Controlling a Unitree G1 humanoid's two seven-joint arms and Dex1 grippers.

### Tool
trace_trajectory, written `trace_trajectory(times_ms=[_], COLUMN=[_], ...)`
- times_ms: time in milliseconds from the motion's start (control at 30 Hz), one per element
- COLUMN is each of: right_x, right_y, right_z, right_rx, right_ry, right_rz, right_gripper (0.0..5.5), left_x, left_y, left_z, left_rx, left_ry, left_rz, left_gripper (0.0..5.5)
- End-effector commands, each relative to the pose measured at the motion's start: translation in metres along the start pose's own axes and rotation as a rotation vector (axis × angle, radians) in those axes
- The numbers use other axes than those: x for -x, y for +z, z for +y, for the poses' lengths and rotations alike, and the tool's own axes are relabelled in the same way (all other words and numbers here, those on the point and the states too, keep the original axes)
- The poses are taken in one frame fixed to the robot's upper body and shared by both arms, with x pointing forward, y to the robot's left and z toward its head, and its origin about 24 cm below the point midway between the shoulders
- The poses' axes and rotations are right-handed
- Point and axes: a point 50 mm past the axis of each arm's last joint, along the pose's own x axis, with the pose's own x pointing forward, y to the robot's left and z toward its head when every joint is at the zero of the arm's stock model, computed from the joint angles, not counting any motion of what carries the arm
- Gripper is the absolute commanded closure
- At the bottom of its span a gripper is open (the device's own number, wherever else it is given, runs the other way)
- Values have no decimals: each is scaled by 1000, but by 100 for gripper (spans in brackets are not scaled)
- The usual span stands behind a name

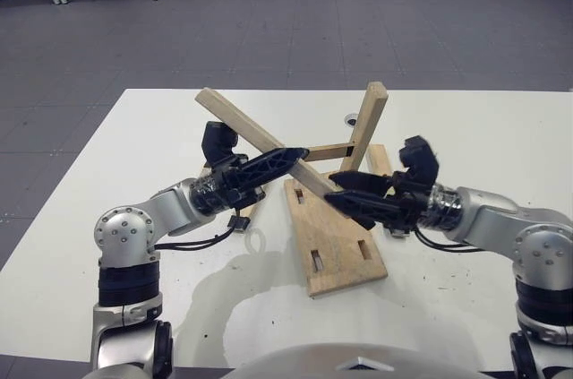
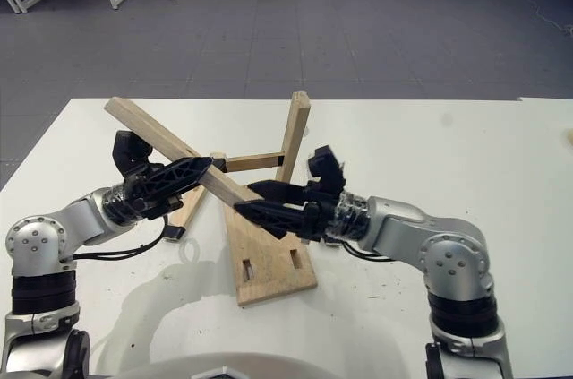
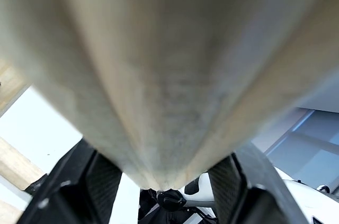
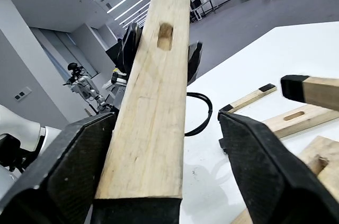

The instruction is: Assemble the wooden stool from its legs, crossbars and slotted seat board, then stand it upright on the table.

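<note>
Closest to me, the slotted seat board (image 1: pixel 345 267) lies flat on the white table (image 1: pixel 134 146), directly under the right gripper (image 1: pixel 333 191). Its fingers (image 4: pixel 254 160) are spread either side of the low end of a long leg (image 1: pixel 246 124), with a clear gap on one side, so nothing is clamped there. The left gripper (image 1: pixel 291 157) pinches that same leg further up, its fingers (image 3: pixel 100 181) pressed against both faces. The leg slants up and away past the left fingers. Beyond the right fingertips a second leg (image 1: pixel 369 124) leans upright, joined to a crossbar (image 1: pixel 324 152); its foot is hidden behind the gripper. Another wooden piece (image 2: pixel 188 209) beneath the left fingers is mostly covered.
</note>
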Motion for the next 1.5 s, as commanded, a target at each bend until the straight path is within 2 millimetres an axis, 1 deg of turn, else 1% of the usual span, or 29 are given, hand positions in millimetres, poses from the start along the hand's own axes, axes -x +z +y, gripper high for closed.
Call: trace_trajectory(times_ms=[33,100,133,233,300,400,467,633,700,833,933,967,1033,1100,1167,1233,1300,1367,1500], right_x=[21,30,33,38,44,44,42,43,48,64,68,68,68,74,84,91,94,95,92], right_y=[12,-4,-18,-54,-75,-91,-98,-117,-116,-102,-96,-96,-102,-110,-111,-108,-104,-100,-96], right_z=[-8,-19,-21,-23,-27,-28,-30,-31,-31,-39,-46,-46,-45,-41,-42,-45,-48,-51,-55], right_rx=[50,89,95,74,110,185,173,129,137,193,223,226,223,201,198,211,225,240,257], right_ry=[-174,-388,-473,-637,-735,-765,-754,-721,-702,-703,-713,-713,-697,-670,-664,-667,-659,-650,-635], right_rz=[-42,50,110,239,342,439,436,467,484,525,530,529,553,602,645,669,679,685,684], right_gripper=[135,135,135,135,135,135,135,135,135,135,135,135,135,135,135,135,135,135,135], left_x=[11,19,21,24,26,25,24,31,36,46,48,47,46,47,49,51,55,57,56], left_y=[2,3,5,11,14,12,8,-2,-3,3,6,6,5,5,4,0,-3,-1,1], left_z=[-1,0,-1,1,5,6,6,20,22,25,27,28,29,29,31,35,43,51,63], left_rx=[-76,-112,-134,-217,-294,-387,-425,-512,-526,-540,-548,-549,-547,-562,-590,-624,-676,-705,-738], left_ry=[75,130,145,206,270,307,303,377,390,410,423,424,422,431,450,457,474,487,471], left_rz=[-21,-36,-46,-77,-85,-54,-25,96,131,151,133,129,127,118,132,152,209,215,236], left_gripper=[344,344,344,344,344,344,344,344,344,344,344,344,344,344,344,344,344,344,344])
